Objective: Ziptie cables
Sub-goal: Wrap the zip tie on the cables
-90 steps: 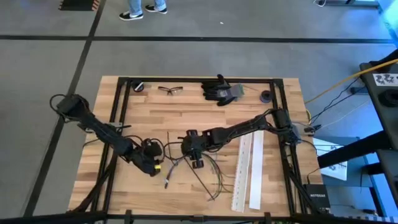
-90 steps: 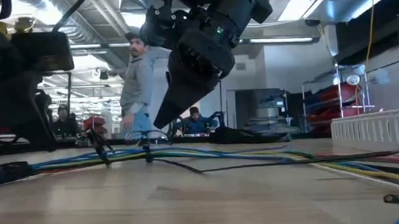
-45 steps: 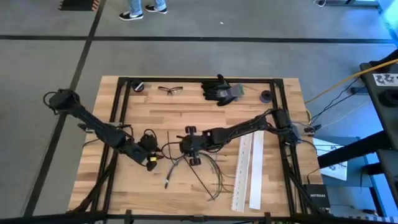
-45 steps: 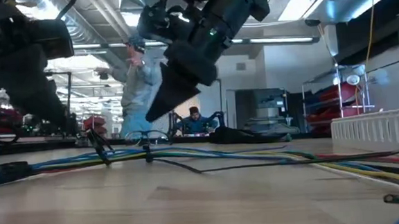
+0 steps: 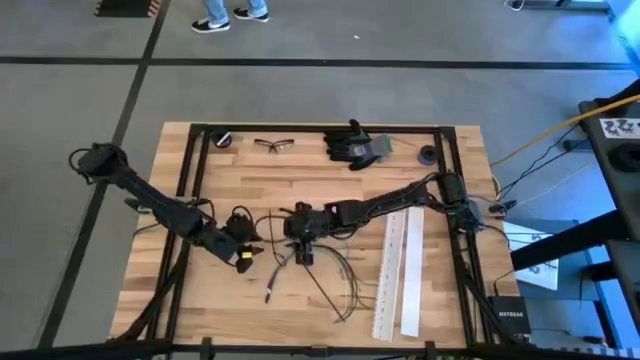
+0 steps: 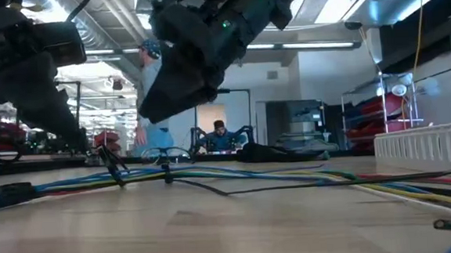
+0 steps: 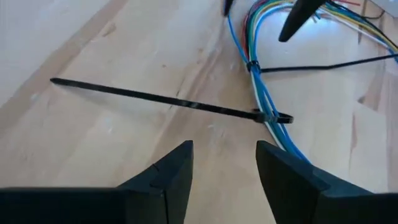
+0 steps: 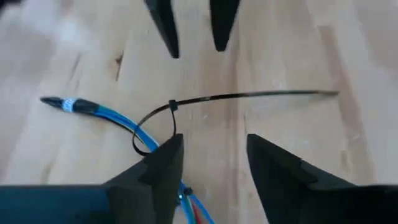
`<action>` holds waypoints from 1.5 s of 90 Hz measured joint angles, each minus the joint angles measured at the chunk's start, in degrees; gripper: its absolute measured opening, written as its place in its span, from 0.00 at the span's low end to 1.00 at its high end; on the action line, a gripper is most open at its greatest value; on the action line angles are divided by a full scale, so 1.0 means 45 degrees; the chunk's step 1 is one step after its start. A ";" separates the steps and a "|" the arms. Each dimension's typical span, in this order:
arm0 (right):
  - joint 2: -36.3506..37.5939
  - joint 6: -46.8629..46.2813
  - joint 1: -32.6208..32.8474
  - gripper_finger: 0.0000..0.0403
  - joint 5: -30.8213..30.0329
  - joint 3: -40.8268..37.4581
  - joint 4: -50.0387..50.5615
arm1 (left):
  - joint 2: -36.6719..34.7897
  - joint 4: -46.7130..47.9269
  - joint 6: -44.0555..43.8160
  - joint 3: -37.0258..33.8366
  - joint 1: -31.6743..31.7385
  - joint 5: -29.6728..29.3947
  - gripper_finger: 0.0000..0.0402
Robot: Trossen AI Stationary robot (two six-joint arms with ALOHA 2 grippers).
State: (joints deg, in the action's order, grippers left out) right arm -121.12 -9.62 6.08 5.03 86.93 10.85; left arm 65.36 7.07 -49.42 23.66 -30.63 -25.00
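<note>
Cables (image 5: pixel 300 268) lie bundled mid-worktop (image 5: pixel 300 190), a black zip tie (image 7: pixel 168 99) looped round them. Left hand (image 5: pixel 245 250) and right hand (image 5: pixel 300 245), both gaping empty, flank them. Safety glasses (image 5: pixel 274 144), gloves (image 5: pixel 355 145) behind; white strips (image 5: pixel 400 270) right.

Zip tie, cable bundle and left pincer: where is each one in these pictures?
zip tie (image 7: pixel 155 98), left wrist view, middle of its long black tail.
cable bundle (image 7: pixel 256 81), left wrist view, blue strands just above the tie's head.
left pincer (image 7: pixel 224 165), left wrist view, gap between its open fingertips.
</note>
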 joint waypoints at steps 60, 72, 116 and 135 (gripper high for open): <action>0.0000 -0.0147 -0.0704 0.54 0.1080 0.0502 0.1082 | -0.0228 -0.0310 -0.1045 -0.0127 -0.0184 -0.0331 0.40; 0.0000 -0.0093 -0.0806 0.50 0.1256 0.0502 0.1578 | -0.0228 -0.2417 -0.2145 -0.1160 -0.0759 -0.0443 0.40; -0.0145 0.0227 -0.0942 0.48 0.1032 -0.0184 0.0226 | 0.0269 -0.6525 -0.5812 -0.3342 -0.0768 -0.2495 0.40; -0.0268 0.0227 -0.0942 0.48 0.1032 -0.0184 0.0160 | 0.1087 -0.6699 -0.6303 -0.3342 0.0006 -0.2283 0.40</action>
State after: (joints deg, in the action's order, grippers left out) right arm -122.33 -8.60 1.85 9.67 86.10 11.57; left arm 70.26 -23.07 -77.78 8.62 -30.61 -35.28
